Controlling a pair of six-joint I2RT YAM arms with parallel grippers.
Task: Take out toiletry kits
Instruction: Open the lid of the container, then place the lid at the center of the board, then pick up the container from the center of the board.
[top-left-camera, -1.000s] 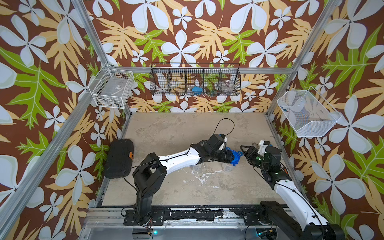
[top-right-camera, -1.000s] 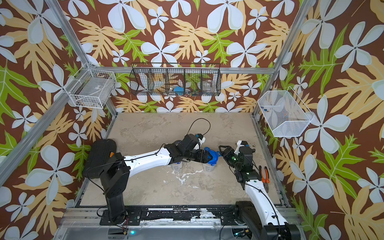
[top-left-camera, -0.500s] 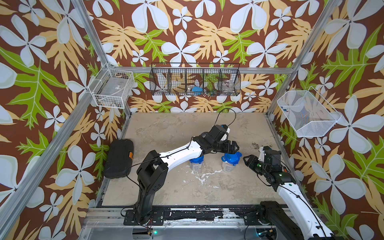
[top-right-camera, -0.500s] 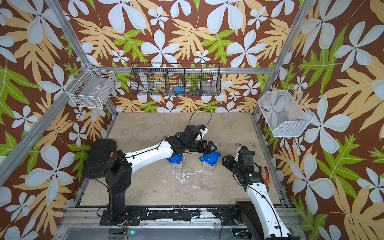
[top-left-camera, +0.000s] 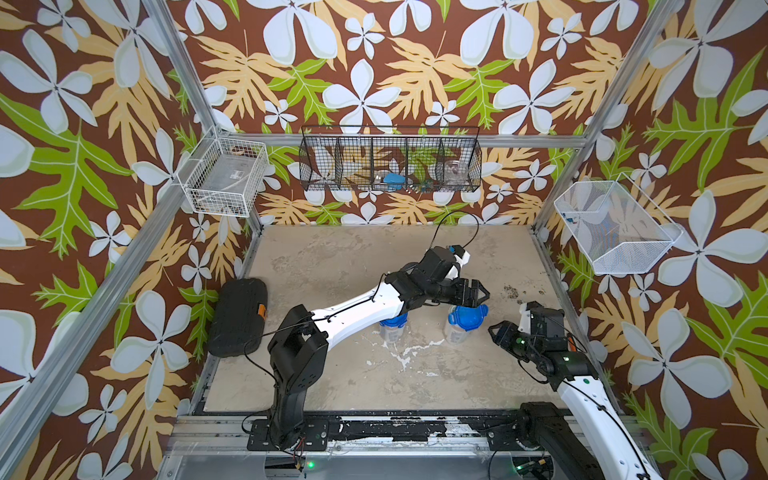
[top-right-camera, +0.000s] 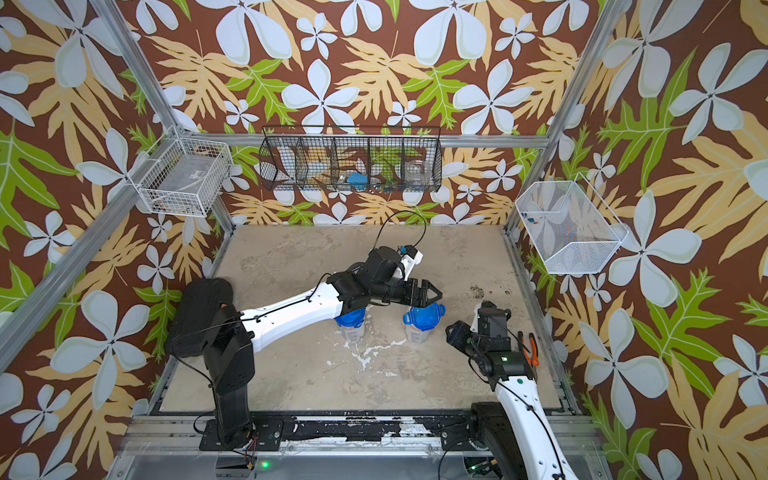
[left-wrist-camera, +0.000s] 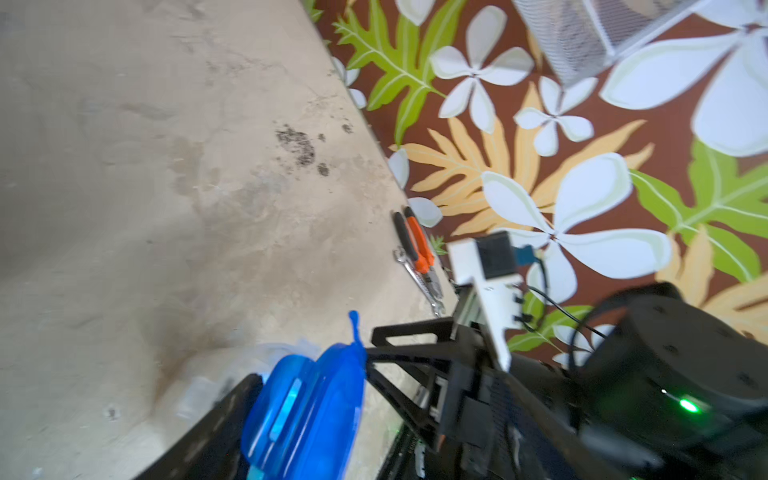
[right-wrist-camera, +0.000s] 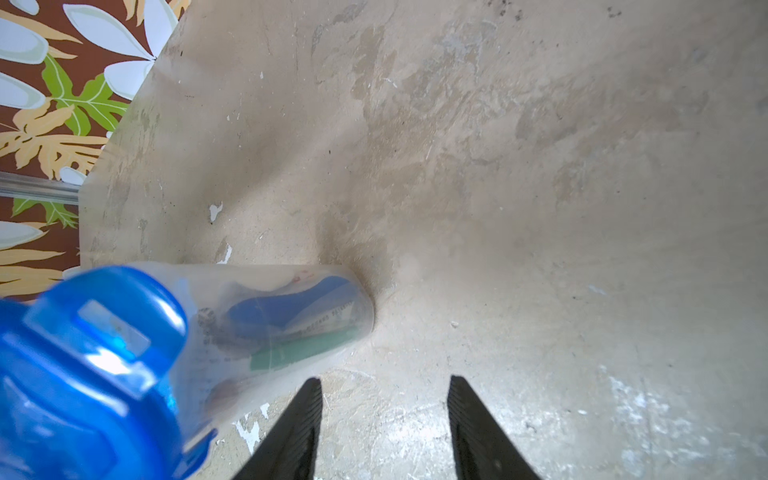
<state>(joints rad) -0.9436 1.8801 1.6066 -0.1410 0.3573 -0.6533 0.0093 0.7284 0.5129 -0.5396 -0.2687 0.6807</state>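
progress is at the start: both jars (top-left-camera: 392, 331) stand on the counter (top-left-camera: 332, 266) with blue lids (top-left-camera: 467, 312) on, toiletry kit items (right-wrist-camera: 291, 320) show inside one jar, left pincer (top-left-camera: 482, 293) spread and empty above its lid, right pincer (right-wrist-camera: 384, 380) spread and empty just beside it.

White-shelled left arm (top-left-camera: 357, 307) and right arm (top-left-camera: 598, 415) — black joints, looping black cables, green lights.

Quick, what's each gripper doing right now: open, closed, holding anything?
Left gripper: open, empty; it sits at the blue lid of a jar.
Right gripper: open, empty, beside the jar.
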